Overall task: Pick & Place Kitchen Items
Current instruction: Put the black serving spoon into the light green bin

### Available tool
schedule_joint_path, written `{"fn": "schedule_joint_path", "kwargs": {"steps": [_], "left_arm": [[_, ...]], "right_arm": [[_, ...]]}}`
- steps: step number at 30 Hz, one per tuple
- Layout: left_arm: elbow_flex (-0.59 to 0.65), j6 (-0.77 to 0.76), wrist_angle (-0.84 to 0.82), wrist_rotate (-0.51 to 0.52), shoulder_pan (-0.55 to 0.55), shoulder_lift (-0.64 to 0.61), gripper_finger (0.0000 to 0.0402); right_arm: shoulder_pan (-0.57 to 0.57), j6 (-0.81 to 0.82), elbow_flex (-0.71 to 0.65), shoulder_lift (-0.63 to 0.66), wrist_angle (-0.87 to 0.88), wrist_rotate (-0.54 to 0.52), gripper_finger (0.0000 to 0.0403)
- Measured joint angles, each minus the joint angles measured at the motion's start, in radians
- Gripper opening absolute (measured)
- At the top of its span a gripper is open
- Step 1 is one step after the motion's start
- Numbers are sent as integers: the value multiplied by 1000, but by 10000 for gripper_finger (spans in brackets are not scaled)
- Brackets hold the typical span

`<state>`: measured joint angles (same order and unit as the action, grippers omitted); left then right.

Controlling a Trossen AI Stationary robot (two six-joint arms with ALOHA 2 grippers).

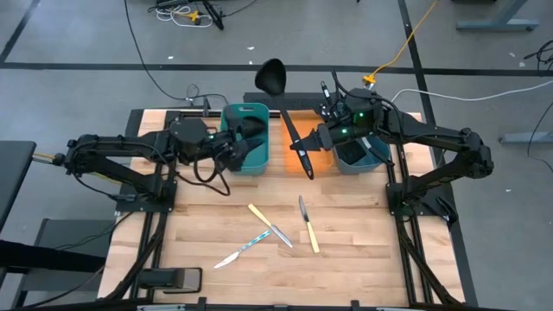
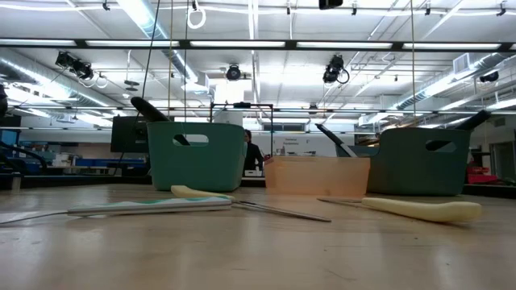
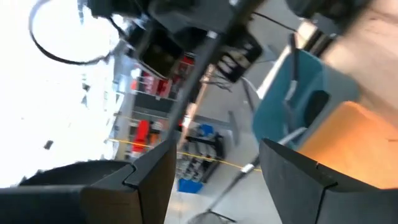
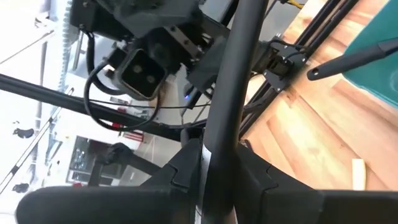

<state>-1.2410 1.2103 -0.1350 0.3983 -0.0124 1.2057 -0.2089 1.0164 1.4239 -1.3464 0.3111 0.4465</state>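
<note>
My right gripper [image 1: 318, 142] is shut on a black ladle [image 1: 272, 76] above the orange tray [image 1: 281, 151]. My left gripper [image 1: 235, 154] hangs open over the left teal bin [image 1: 255, 161], nothing between its fingers [image 3: 149, 180]. That bin holds dark utensils [image 1: 246, 130], and one black handle [image 4: 354, 59] sticks out over its rim. Three knives lie flat on the wood nearer the front. Two have pale yellow handles [image 1: 259, 213] [image 1: 310, 237] and one a light-blue handle [image 1: 251, 245]. My right gripper pinches the ladle's handle [image 4: 227, 124] between its two fingers, on the half away from the bowl. The fingers come about level from the table's right and lie across the handle. The ladle is lifted clear, slanting, with its bowl [image 1: 272, 76] toward the far edge.
A second teal bin [image 1: 359, 157] stands right of the orange tray, under my right arm. Both bins and the tray line the table's far side [image 2: 314, 173]. Bare wood lies around the knives [image 2: 419, 211] in the near half. People show in the room beyond.
</note>
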Motion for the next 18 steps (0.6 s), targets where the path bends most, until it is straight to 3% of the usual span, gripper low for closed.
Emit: {"fn": "schedule_joint_path", "kwargs": {"steps": [18], "left_arm": [[-1,132,131,-8,0,68,236]], "right_arm": [[0,41,0,-7,6,25,68]]}}
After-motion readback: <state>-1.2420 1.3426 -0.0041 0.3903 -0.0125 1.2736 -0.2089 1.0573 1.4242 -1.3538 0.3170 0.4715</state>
